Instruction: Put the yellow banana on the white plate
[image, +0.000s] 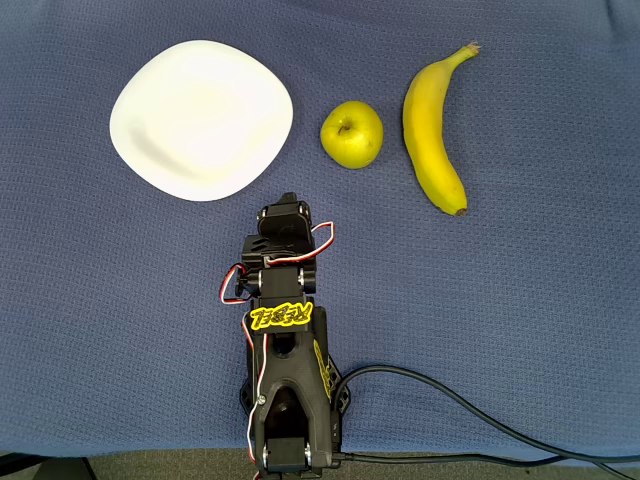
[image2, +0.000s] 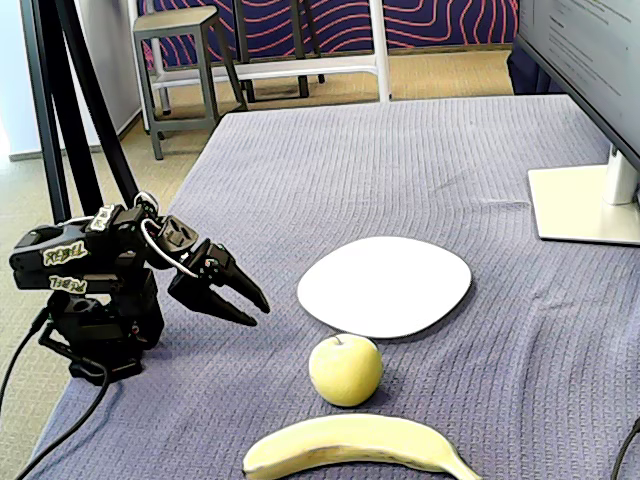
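The yellow banana (image: 432, 128) lies on the blue cloth at the right in the overhead view, stem end pointing to the far edge; in the fixed view the banana (image2: 350, 445) lies along the near edge. The white plate (image: 200, 118) sits bare at the upper left, and the plate (image2: 385, 285) is at mid-table in the fixed view. My gripper (image: 288, 207) hangs low over the cloth just below the plate's lower right rim, well left of the banana. In the fixed view the gripper (image2: 258, 312) looks shut, with nothing held.
A round yellow-green apple (image: 351, 133) stands between plate and banana, also seen as the apple (image2: 345, 369) near the front. The arm's base (image2: 100, 335) and its cable (image: 470, 410) occupy the near side. A monitor foot (image2: 585, 205) stands at the right.
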